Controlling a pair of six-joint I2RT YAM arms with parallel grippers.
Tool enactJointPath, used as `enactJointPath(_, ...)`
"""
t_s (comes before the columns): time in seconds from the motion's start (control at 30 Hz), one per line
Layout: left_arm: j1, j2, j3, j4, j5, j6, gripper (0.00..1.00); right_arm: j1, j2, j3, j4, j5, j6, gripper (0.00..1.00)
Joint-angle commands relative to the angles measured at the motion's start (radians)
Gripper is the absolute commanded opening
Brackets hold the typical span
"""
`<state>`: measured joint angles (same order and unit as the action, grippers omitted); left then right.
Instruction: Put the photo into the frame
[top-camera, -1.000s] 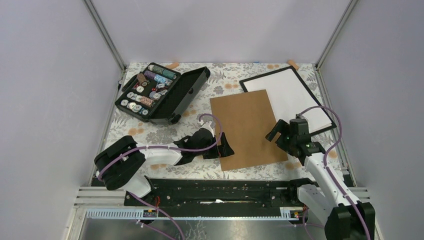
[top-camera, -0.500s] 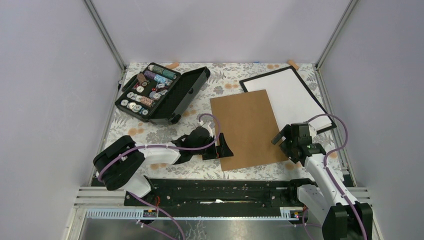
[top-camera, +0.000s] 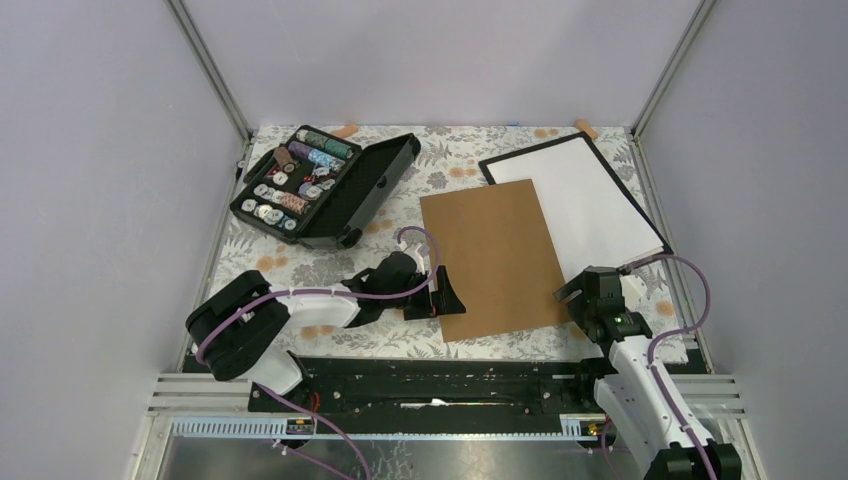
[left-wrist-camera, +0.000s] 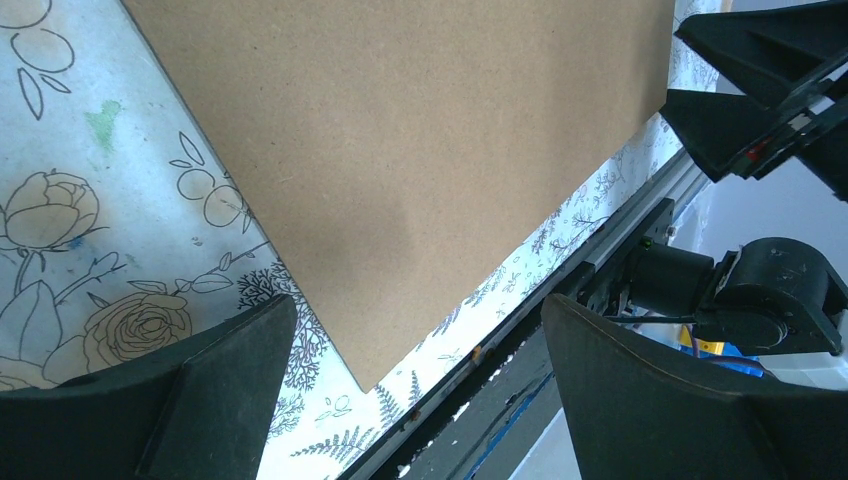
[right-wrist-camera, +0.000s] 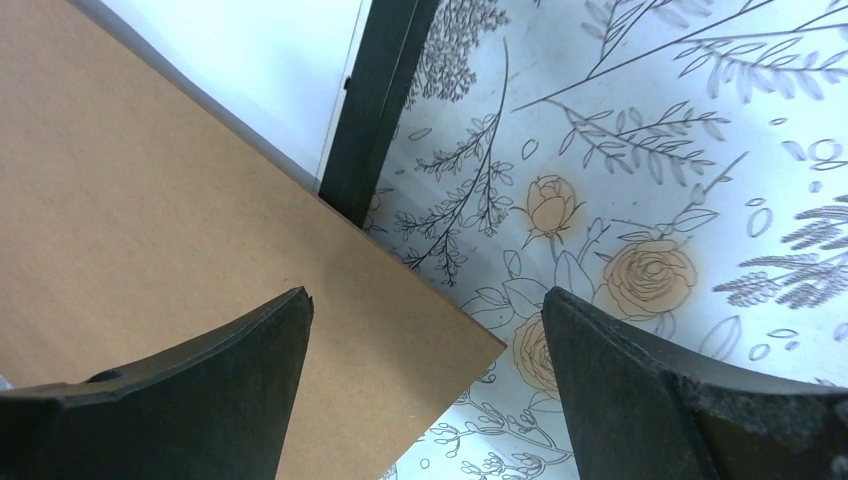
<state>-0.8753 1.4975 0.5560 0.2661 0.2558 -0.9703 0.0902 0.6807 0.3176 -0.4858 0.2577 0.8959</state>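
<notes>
The frame (top-camera: 534, 147) lies at the back right, a thin black rectangle (right-wrist-camera: 380, 100) filled by a plain white sheet (top-camera: 590, 200). No printed side of the photo shows in any view. A brown board (top-camera: 495, 255) lies flat, overlapping the frame's left part. My left gripper (top-camera: 452, 293) is open, low beside the board's near left corner (left-wrist-camera: 365, 385), with nothing between its fingers (left-wrist-camera: 415, 390). Over the board's near right corner (right-wrist-camera: 500, 348), my right gripper (top-camera: 585, 287) is open and straddles that corner without touching it (right-wrist-camera: 425, 390).
An open black case of thread spools (top-camera: 325, 185) stands at the back left. The floral cloth (top-camera: 300, 270) covers the table. A black rail (top-camera: 430, 380) runs along the near edge, close behind both grippers. Walls close in left and right.
My right gripper has drawn back toward the near edge, from the frame's lower corner to the board's near right corner. The left gripper has hardly moved.
</notes>
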Motion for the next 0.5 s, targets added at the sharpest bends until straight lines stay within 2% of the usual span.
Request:
enactJointPath(0.0,0.009,0.011,-0.02,-0.032,0.016,0.028,0.99,-0.009,-0.033,-0.023,0.151,-0.043,-0.024,0.91)
enactJointPath(0.23,0.012,0.022,-0.014,-0.011,0.034,0.02,0.99,-0.02,-0.04,-0.15,0.324,-0.183,0.057,0.87)
enactJointPath(0.33,0.012,0.02,-0.012,-0.008,0.04,0.019,0.99,-0.023,-0.065,-0.201,0.385,-0.227,0.078,0.81)
enactJointPath(0.47,0.012,0.024,-0.016,-0.003,0.043,0.02,0.99,-0.023,-0.158,-0.183,0.345,-0.199,0.072,0.8)
